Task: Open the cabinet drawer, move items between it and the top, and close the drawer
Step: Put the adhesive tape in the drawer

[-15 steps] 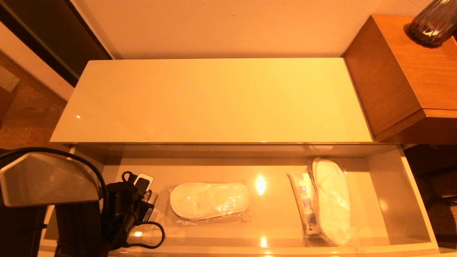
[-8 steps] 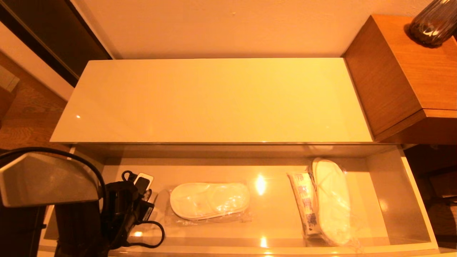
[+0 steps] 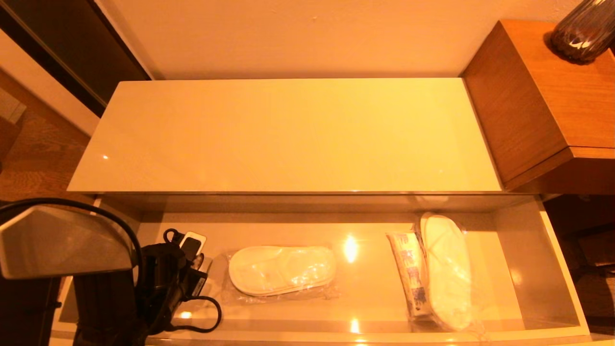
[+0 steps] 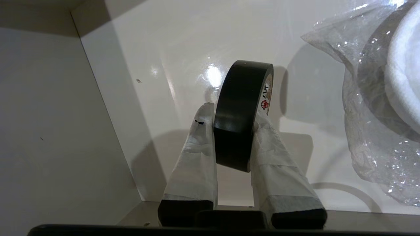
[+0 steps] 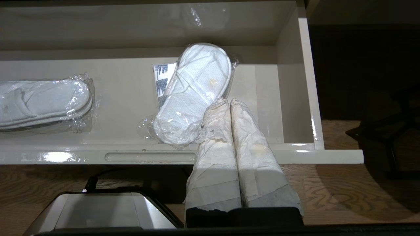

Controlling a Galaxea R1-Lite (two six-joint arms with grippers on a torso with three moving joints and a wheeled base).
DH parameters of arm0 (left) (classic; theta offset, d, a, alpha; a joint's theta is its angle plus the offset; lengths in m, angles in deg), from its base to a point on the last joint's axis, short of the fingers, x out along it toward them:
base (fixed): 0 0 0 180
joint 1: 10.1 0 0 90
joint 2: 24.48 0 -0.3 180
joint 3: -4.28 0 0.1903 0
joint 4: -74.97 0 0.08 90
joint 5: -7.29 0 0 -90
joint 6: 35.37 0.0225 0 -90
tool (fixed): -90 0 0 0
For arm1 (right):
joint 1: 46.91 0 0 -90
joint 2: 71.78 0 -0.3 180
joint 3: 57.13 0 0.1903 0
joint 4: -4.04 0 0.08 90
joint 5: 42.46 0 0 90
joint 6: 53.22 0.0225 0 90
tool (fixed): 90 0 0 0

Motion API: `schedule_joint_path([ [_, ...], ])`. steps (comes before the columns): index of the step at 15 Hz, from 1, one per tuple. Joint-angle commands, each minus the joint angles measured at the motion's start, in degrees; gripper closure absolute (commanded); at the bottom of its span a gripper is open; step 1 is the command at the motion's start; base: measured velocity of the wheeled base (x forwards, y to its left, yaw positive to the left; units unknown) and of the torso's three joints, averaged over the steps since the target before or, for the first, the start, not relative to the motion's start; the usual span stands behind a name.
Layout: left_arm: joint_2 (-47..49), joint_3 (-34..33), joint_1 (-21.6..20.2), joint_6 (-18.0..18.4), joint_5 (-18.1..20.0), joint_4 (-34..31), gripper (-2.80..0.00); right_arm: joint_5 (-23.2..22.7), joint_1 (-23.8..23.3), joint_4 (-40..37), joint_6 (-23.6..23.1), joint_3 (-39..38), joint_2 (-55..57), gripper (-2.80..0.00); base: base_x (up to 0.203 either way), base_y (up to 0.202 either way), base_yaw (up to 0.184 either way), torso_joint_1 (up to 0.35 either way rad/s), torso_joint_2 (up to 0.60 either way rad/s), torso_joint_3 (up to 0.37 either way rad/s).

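Drawer (image 3: 557,269) open; left pincer (image 4: 234,131) clamps the black tape ring (image 4: 241,114) at the drawer's left end, next lift to the top (image 3: 288,134); right pincer (image 5: 229,114) closed, idle.

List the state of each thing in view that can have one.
cabinet drawer: open
tape ring: on edge, gripped in the drawer's left end
left gripper: shut on tape ring
right gripper: shut, empty, before the drawer front
two bagged slippers: lying flat in drawer
top: bare

In the cabinet drawer (image 3: 528,269), slippers (image 3: 282,270) lie left and right of packet (image 3: 409,281)
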Motion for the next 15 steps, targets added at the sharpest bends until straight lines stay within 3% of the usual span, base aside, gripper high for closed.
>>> schedule_joint_path([
  [1, -0.7, 0.0, 0.0, 0.1, -0.1, 0.6, 0.00, -0.1, 0.0, 0.0, 0.0, 0.0, 0.1, 0.00, 0.000, 0.000, 0.000, 0.000, 0.00, 0.000],
  [12, -6.1, -5.1, 0.0, 0.0, 0.1, 1.0, 0.00, -0.1, 0.0, 0.0, 0.0, 0.0, 0.1, 0.00, 0.000, 0.000, 0.000, 0.000, 0.00, 0.000],
  [13, -6.2, -5.1, 0.1, 0.0, 0.1, 0.9, -2.80, -0.1, 0.1, 0.0, -0.1, 0.0, 0.1, 0.00, 0.000, 0.000, 0.000, 0.000, 0.00, 0.000],
  [15, -6.3, -4.9, 0.1, 0.0, 0.2, 1.0, -2.80, -0.1, 0.0, 0.0, 0.0, 0.0, 0.1, 0.00, 0.000, 0.000, 0.000, 0.000, 0.00, 0.000],
])
